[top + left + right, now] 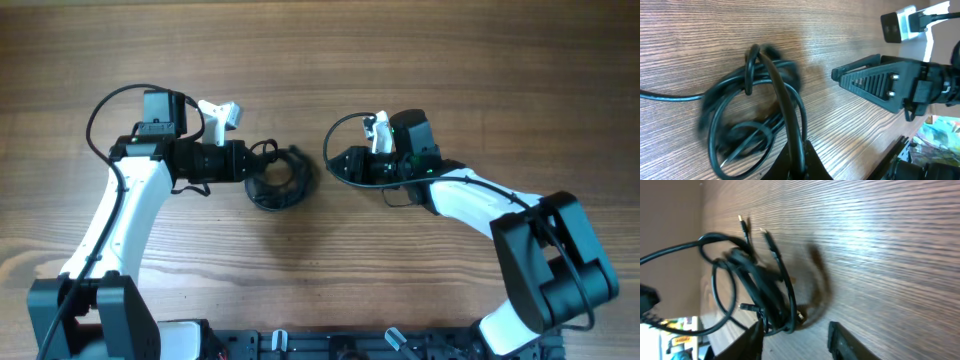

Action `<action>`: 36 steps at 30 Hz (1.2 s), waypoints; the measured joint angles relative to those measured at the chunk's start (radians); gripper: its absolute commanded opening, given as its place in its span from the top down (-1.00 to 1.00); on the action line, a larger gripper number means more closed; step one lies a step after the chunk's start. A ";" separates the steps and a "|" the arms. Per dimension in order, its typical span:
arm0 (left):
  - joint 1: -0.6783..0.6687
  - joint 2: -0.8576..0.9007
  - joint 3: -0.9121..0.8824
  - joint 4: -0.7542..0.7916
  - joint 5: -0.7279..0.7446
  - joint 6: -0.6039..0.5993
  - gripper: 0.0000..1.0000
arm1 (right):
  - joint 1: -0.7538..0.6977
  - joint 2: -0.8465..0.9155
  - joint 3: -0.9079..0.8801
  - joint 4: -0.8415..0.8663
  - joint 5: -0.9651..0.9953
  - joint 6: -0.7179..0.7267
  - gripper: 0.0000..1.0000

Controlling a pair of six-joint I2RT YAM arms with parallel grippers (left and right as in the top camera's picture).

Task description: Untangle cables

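The cables (280,183) are a tangled bundle of thin black cords at the table's middle. My left gripper (247,160) is at the bundle's left edge, shut on one cord. In the left wrist view that cord runs up from the jaws (799,162) into the blurred loops (757,100). My right gripper (338,166) is open just right of the bundle, apart from it. In the right wrist view the bundle (760,290) with several small plug tips lies just beyond the open fingers (795,337), closest to the left finger.
The wooden table (450,60) fills all views. My right gripper's finger (875,82) shows across from the bundle in the left wrist view. Thicker black arm wires (100,110) loop above the left arm and right wrist (345,125).
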 measured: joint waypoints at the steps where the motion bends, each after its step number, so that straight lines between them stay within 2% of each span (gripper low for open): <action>1: -0.004 0.000 0.000 0.000 -0.001 0.000 0.75 | 0.000 -0.008 0.000 0.000 -0.008 -0.002 -0.04; 3: -0.024 0.000 0.000 0.000 -0.004 0.000 0.58 | 0.000 -0.054 0.002 0.000 -0.019 -0.006 -0.08; 4: -0.036 0.000 0.000 0.000 -0.004 -0.001 0.35 | 0.000 -0.081 0.006 0.003 -0.021 -0.014 -0.08; 8: -0.074 0.000 0.000 0.007 -0.011 0.005 -1.00 | 0.000 -0.110 0.027 -0.021 -0.021 -0.031 -0.13; 11: -0.084 0.000 0.000 0.008 -0.014 0.002 -1.00 | 0.000 -0.110 0.027 -0.039 -0.021 -0.033 -0.40; 15: -0.084 0.000 0.000 0.010 -0.015 0.003 -1.00 | 0.008 -0.110 0.027 -0.040 -0.021 -0.041 -0.61; 20: -0.084 0.000 0.000 0.018 -0.033 0.001 -1.00 | 0.053 -0.110 0.027 -0.037 -0.021 -0.051 -0.66; 28: -0.084 0.000 0.000 0.053 -0.328 -0.233 -1.00 | 0.106 -0.110 0.027 -0.035 0.022 -0.058 -0.82; 30: -0.084 0.000 0.000 0.058 -0.353 -0.267 -1.00 | 0.109 -0.110 0.027 -0.034 0.029 -0.058 -0.86; 32: -0.084 0.000 0.000 0.060 -0.367 -0.291 -1.00 | 0.109 -0.110 0.027 -0.035 0.032 -0.058 -0.99; 36: -0.084 0.000 0.000 0.077 -0.360 -0.320 -1.00 | 0.109 -0.100 0.027 -0.035 0.033 -0.062 -0.99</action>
